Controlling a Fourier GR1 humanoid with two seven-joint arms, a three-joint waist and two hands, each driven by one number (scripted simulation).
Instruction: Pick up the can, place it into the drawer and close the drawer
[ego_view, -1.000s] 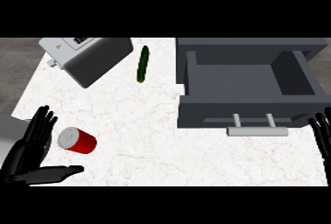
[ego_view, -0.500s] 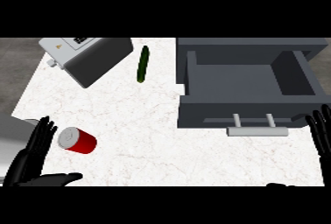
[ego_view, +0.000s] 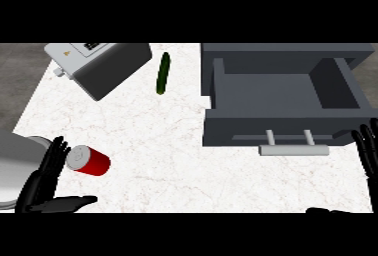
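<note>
A red can (ego_view: 89, 160) stands upright on the white counter at the lower left, silver top facing up. My left hand (ego_view: 46, 181) is open just left of it, fingers straight and pointing up beside the can's top, thumb (ego_view: 70, 203) stretched out below it. The grey drawer (ego_view: 284, 95) stands open at the upper right with nothing inside, its handle (ego_view: 291, 148) toward me. My right hand (ego_view: 367, 148) shows at the right edge, open with fingers up, beside the drawer's front.
A green cucumber (ego_view: 162, 73) lies near the counter's back, left of the drawer. A grey toaster-like appliance (ego_view: 98, 65) sits tilted at the back left. My left forearm (ego_view: 16, 167) fills the lower left corner.
My left hand has shifted slightly right, toward the can. The can and the drawer have not moved.
</note>
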